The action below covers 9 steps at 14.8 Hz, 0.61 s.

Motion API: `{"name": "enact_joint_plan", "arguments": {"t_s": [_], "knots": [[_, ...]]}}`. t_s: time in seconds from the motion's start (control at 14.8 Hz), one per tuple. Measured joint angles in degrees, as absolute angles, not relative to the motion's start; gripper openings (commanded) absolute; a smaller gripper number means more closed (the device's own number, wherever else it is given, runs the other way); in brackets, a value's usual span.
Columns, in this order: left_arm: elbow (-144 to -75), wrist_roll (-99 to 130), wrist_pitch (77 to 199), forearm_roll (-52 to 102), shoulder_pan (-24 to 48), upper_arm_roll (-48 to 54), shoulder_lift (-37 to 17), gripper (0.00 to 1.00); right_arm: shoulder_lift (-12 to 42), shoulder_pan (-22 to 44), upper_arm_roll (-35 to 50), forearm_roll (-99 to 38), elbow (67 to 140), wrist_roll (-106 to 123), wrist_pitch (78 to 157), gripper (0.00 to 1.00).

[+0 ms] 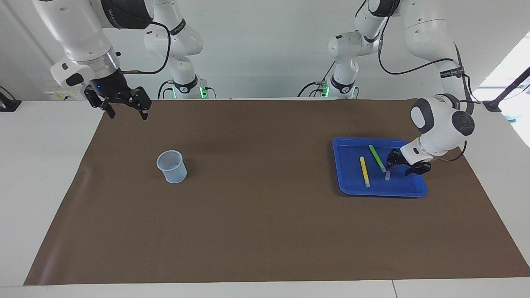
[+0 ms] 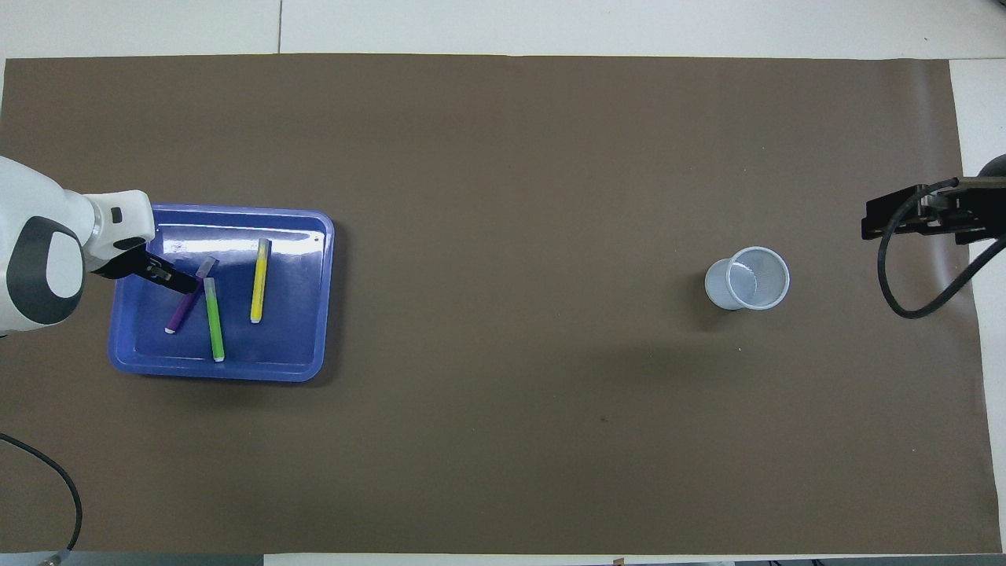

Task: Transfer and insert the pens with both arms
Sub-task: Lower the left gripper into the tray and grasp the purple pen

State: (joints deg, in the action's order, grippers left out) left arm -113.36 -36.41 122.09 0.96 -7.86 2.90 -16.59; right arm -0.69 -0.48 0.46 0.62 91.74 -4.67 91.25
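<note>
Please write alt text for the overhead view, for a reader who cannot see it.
The left gripper is down in a blue tray at the purple pen, beside the green pen and yellow pen. A clear plastic cup stands on the brown mat near the waiting right gripper.

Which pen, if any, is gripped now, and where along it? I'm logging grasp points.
The left gripper is down in the blue tray around the purple pen, near its middle; whether it grips yet cannot be told. The right gripper holds nothing.
</note>
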Motion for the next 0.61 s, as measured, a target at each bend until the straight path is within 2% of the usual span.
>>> {"name": "enact_joint_plan", "arguments": {"t_s": [0.34, 0.47, 0.61], "knots": [[-114.01, -36.40, 122.94, 0.96, -7.79, 2.90, -17.03, 0.69, -0.70, -0.48, 0.46, 0.62, 91.74, -4.67, 91.25, 1.00], [-114.08, -36.40, 123.05, 0.96, -7.68, 2.93, -17.03, 0.61, -0.72, -0.48, 0.46, 0.62, 91.74, -4.67, 91.25, 1.00], [-114.45, -36.32, 123.83, 0.96, -7.49, 2.95, -17.04, 0.45, -0.73, -0.48, 0.45, 0.62, 91.74, -4.67, 91.25, 1.00]]}}
